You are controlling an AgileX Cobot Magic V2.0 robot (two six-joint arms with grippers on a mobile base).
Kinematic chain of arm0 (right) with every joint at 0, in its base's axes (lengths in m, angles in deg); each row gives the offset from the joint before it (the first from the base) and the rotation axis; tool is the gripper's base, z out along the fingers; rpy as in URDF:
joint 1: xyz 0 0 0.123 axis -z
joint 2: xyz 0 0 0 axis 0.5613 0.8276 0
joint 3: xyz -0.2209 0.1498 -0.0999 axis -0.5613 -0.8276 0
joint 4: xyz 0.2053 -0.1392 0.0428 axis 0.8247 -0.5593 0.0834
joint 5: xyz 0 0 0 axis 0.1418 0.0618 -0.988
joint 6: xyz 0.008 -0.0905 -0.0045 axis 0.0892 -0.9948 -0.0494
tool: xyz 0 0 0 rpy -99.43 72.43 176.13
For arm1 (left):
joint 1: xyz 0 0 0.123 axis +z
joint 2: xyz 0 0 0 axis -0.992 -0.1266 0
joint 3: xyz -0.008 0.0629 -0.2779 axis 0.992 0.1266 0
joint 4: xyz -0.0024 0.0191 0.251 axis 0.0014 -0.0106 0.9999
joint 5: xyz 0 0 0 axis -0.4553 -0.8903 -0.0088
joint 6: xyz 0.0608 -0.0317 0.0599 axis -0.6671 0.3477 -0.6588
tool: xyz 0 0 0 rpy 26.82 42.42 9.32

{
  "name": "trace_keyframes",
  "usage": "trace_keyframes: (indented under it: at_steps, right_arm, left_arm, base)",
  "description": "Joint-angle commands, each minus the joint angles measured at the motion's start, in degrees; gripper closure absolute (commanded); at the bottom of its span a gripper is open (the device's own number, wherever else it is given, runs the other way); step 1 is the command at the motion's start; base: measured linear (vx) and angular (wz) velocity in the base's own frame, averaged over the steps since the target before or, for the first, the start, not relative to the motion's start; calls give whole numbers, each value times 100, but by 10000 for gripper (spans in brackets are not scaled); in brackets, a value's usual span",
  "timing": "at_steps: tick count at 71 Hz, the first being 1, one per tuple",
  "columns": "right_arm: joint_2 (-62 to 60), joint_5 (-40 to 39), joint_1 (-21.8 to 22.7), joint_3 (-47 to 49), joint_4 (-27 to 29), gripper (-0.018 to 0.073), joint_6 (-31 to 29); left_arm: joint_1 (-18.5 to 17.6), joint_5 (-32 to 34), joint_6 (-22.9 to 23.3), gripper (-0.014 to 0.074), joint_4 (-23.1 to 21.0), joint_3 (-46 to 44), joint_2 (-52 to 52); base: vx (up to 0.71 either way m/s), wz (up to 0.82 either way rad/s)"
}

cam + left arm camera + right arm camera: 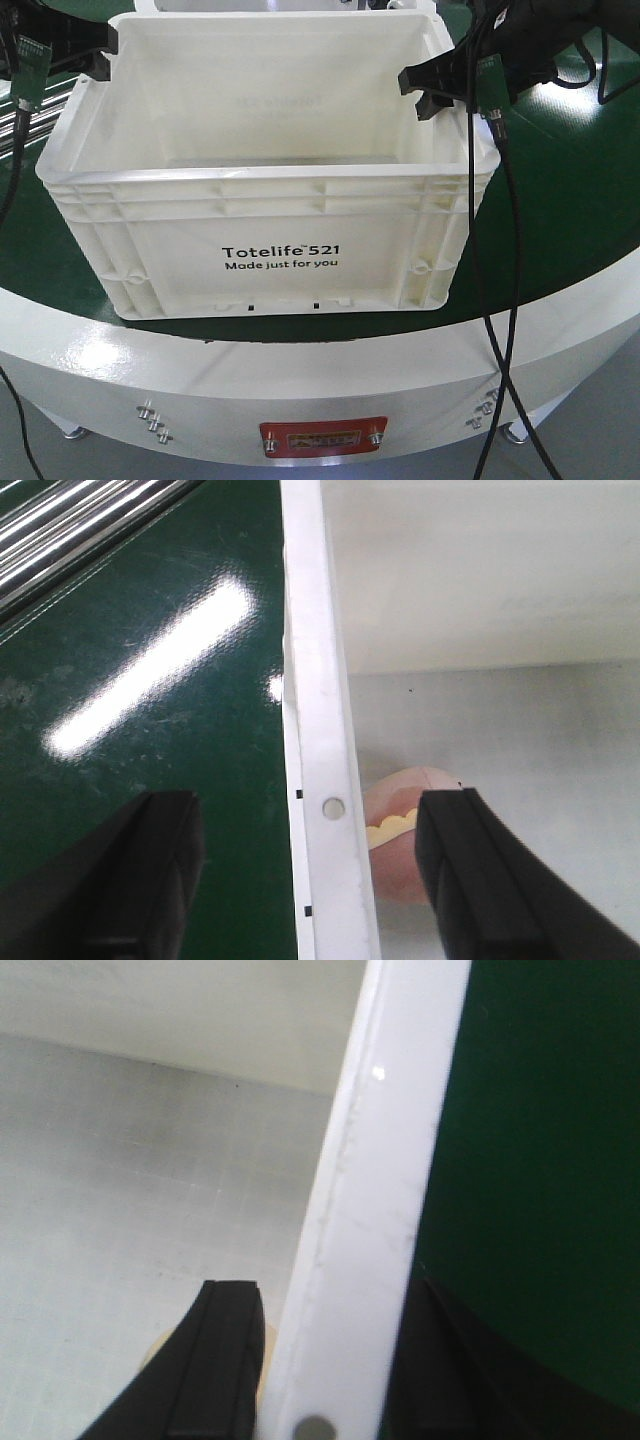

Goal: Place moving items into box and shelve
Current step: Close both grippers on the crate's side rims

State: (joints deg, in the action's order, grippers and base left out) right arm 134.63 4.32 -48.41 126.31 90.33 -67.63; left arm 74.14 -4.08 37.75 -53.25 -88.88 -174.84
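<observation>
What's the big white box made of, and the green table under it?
The box looks like hard moulded plastic: it has a ribbed rim, smooth, faintly shiny walls and printed lettering. The green tabletop seems to be a smooth glossy coating or sheet, since it shows bright reflections; which one, I can't tell.

box (280,250) on table (570,200), ball (392,832) in box beside left wall

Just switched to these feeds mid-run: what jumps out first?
The big white box fills the middle of the green table. Each gripper straddles a side rim: the left gripper open with gaps, the right gripper closer in, contact unclear. A beige-pink ball lies inside by the left rim.
</observation>
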Motion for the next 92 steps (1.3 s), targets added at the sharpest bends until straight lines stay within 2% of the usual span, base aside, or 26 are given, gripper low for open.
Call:
trace_keyframes:
  at_steps: [1, 11, 12, 15, 42, 65, 92]
  right_arm:
    - [-310, -245, -9, 195, 21, 574, -1]
    - [-310, -245, -9, 195, 21, 571, -1]
    - [-310, -209, -9, 195, 17, 571, -45]
    - [-310, -216, -9, 195, 17, 571, -59]
    - [-310, -274, -9, 195, 34, 571, -59]
    - [-310, 44, -9, 697, 33, 571, -59]
    - [-310, 538, -24, 1264, 33, 571, -66]
  left_arm:
    - [-11, 373, 4, 29, -26, -186, 177]
    - [-11, 337, -134, 29, -239, -186, 41]
    - [-24, 6, -388, 538, -320, -186, -489]
    - [-29, 6, -403, 621, -320, -186, -489]
    - [-29, 15, -416, 624, -320, -186, -489]
    - [-29, -47, -422, 622, -381, -220, -482]
    - [-29, -626, -512, 622, -654, -1189, -482]
  base:
    - [0, 0]
    - [0, 0]
    - [0, 0]
    - [0, 0]
    - [0, 0]
    - [0, 0]
    - [0, 0]
